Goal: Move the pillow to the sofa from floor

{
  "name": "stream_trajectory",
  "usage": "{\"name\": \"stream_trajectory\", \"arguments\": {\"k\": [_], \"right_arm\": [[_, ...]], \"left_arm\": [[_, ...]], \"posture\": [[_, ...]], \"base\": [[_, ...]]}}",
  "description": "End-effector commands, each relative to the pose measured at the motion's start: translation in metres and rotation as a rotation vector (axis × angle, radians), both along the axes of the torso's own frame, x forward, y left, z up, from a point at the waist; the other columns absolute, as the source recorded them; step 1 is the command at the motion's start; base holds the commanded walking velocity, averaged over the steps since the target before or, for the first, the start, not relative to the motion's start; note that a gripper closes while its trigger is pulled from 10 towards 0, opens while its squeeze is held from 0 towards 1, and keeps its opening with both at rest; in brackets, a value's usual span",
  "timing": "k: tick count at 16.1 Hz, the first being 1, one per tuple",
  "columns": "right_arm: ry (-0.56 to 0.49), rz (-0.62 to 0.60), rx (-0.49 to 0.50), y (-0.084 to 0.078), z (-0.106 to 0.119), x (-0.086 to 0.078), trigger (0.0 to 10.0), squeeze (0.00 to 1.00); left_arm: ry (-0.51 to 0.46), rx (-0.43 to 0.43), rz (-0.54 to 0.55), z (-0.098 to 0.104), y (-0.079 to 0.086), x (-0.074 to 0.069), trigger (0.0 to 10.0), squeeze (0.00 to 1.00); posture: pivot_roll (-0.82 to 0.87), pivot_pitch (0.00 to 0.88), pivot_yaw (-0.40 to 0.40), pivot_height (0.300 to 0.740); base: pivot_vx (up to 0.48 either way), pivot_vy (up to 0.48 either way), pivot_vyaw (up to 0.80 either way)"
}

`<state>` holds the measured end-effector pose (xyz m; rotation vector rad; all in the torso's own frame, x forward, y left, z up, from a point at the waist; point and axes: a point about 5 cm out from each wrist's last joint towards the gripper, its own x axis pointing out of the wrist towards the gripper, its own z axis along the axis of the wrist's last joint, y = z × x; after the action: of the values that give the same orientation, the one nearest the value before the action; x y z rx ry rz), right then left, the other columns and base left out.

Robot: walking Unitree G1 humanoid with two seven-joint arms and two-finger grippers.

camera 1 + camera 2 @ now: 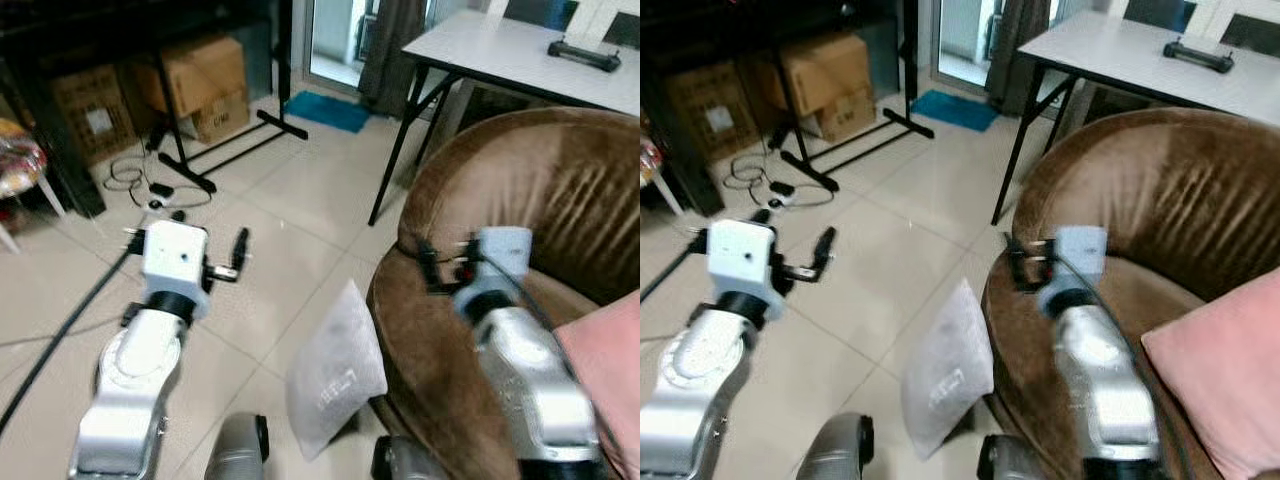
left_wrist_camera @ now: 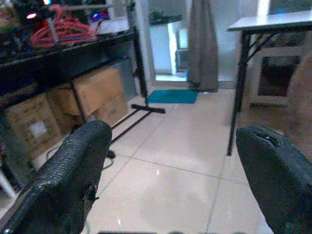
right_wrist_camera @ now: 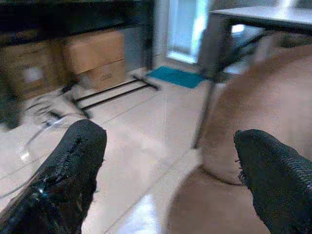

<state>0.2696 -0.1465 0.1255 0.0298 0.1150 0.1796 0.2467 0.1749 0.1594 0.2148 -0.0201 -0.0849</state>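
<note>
White pillow stands on edge on the tiled floor, leaning against the brown sofa. Left pincer and right pincer both gape wide, empty, raised above it. Risk: a one-sided grasp may topple or drag the limp pillow.

A white pillow stands on edge on the tiled floor, leaning against the front of the brown sofa. A pink cushion lies on the sofa seat. The left gripper is raised over the floor, well apart from the pillow. The right gripper hangs above the sofa's rim, near the pillow's top. Behind stand a white desk, cardboard boxes, a black stand, cables and a blue mat.
</note>
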Motion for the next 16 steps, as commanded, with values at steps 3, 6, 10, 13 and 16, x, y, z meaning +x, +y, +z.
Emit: {"name": "stream_trajectory", "arguments": {"k": [3,6,10,13,16], "right_arm": [[-0.03,-0.013,-0.032,-0.0054,0.0062,0.0022,10.0,0.0],[-0.025,-0.024,-0.016,-0.0071,0.005,0.0031,10.0,0.0],[-0.009,-0.028,0.004,-0.007,0.003,0.0036,10.0,0.0],[-0.009,-0.027,0.014,-0.0071,0.0022,0.003,10.0,0.0],[-0.011,-0.024,0.018,-0.0065,0.0026,0.0031,10.0,0.0]], "left_arm": [[0.0,-0.004,-0.008,0.0005,-0.0032,0.0007,10.0,0.0],[0.006,0.0,-0.008,-0.001,-0.0031,0.0003,10.0,0.0],[0.018,0.017,-0.02,-0.0033,-0.0051,0.0008,10.0,0.0],[0.01,0.027,-0.007,-0.0025,-0.0029,0.0014,10.0,0.0],[0.006,0.032,-0.004,-0.002,-0.003,0.0021,10.0,0.0]], "posture": [[0.12,0.0,-0.062,0.64],[0.12,0.0,-0.065,0.64],[0.12,0.0,-0.064,0.635],[0.12,0.0,-0.062,0.615],[0.12,0.0,-0.06,0.59]], "base": [[0.276,0.0,0.8],[0.275,0.0,0.0],[0.0,0.0,0.0],[0.0,0.0,0.0],[0.0,0.0,0.0]]}}
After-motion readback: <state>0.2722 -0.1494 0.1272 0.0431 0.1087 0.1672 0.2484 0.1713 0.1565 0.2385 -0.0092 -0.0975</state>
